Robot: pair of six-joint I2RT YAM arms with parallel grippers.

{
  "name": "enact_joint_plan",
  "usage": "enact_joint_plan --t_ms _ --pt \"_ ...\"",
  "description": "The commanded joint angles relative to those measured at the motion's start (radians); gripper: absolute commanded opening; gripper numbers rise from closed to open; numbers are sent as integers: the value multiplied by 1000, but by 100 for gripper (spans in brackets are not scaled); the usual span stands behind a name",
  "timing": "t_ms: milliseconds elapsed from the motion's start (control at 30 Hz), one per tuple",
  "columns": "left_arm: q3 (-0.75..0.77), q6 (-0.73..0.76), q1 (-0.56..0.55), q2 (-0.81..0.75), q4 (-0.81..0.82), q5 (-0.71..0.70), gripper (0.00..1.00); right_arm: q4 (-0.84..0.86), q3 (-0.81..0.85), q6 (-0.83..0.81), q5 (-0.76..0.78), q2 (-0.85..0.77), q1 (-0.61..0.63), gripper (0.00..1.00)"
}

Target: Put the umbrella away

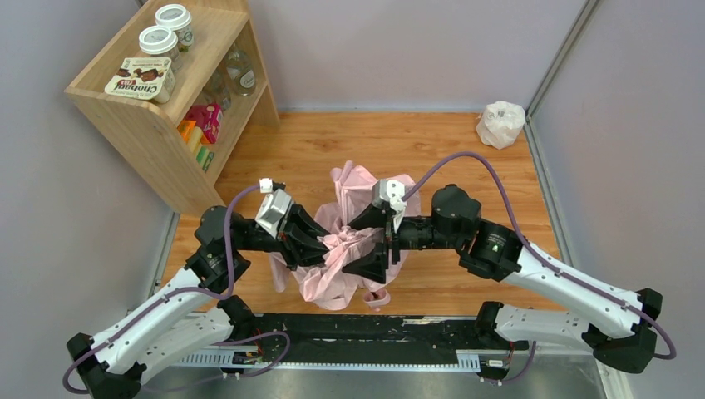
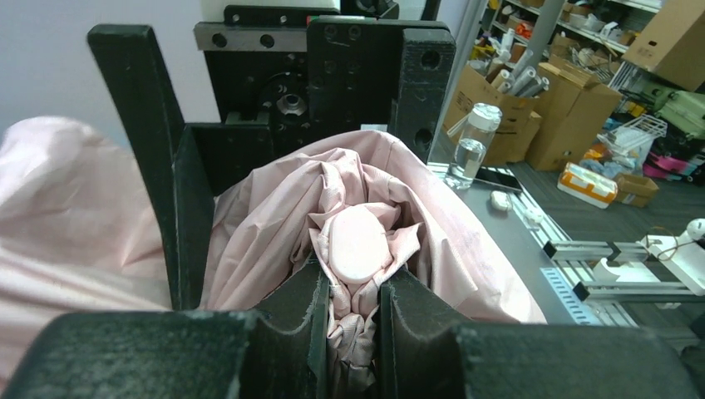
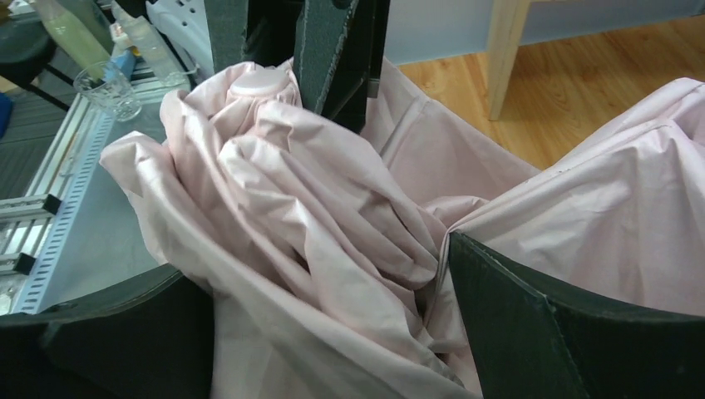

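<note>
The umbrella (image 1: 330, 279) is limp and slippery; left hand (image 2: 351, 307) pinches fabric by the rounded cap, the surer hold; right hand (image 3: 332, 324) gapes around folds.

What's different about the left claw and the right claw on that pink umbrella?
The left claw is pinched nearly shut on a thin fold of the umbrella; the right claw is spread wide around a fat bunch of its fabric. The left claw points in from the left, the right claw from the right. Both are black and two-fingered.
</note>
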Motion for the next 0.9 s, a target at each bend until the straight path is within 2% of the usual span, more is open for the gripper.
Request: enact_joint_plan --t_ms 0,300,367,533,667,800,833,867 --pt "85 -13 -48 10 147 43 0 105 20 9 -58 83 -19 100" --pt "108 9 -81 25 156 51 0 224 -6 106 -274 159 -88 100" --pt "114 15 -87 32 158 53 0 252 -13 129 -318 176 -88 96" --pt "128 33 -94 41 158 49 0 301 -12 195 -460 226 -88 71" --pt "144 48 -95 59 155 43 0 362 -36 238 -503 222 -88 42" --pt "154 74 -97 67 126 28 0 359 -61 245 -509 194 -88 6" --pt "154 78 -97 67 123 25 0 355 -70 236 -488 182 -88 0" --pt "157 79 -97 68 121 25 0 349 -84 227 -465 168 -88 0"
